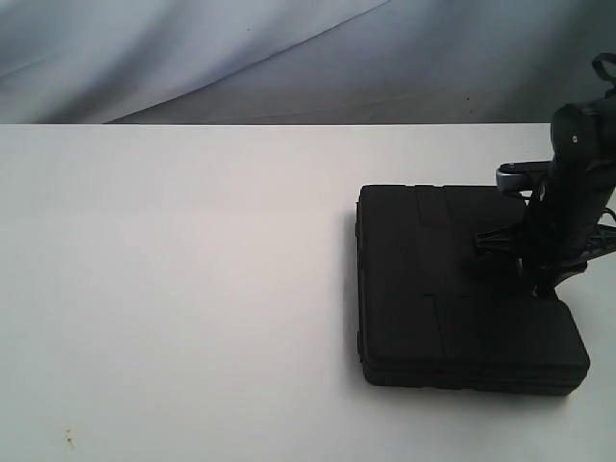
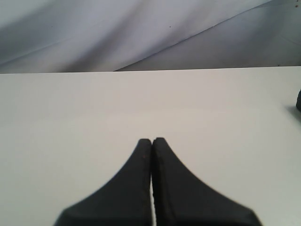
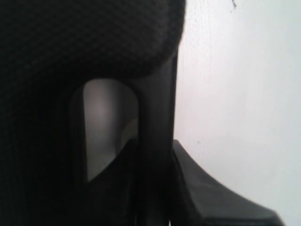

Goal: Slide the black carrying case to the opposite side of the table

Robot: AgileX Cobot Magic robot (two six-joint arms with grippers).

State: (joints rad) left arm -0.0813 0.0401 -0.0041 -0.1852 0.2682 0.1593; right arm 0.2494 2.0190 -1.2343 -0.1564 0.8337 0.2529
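The black carrying case (image 1: 452, 289) lies flat on the right half of the white table (image 1: 173, 289). My right gripper (image 1: 541, 277) comes down at the case's right edge, its arm covering part of the lid. In the right wrist view the case's textured body (image 3: 84, 42) fills one side, and its handle bar (image 3: 157, 103) runs between the two fingers (image 3: 211, 197). The right gripper (image 3: 155, 143) is shut on that handle. My left gripper (image 2: 151, 140) is shut on nothing, hovering over bare table (image 2: 70, 122); it is out of the exterior view.
A grey cloth backdrop (image 1: 289, 58) hangs behind the table's far edge. Small specks (image 1: 67, 438) mark the tabletop at the near left. A dark sliver (image 2: 298, 101) shows at the edge of the left wrist view; I cannot tell what it is.
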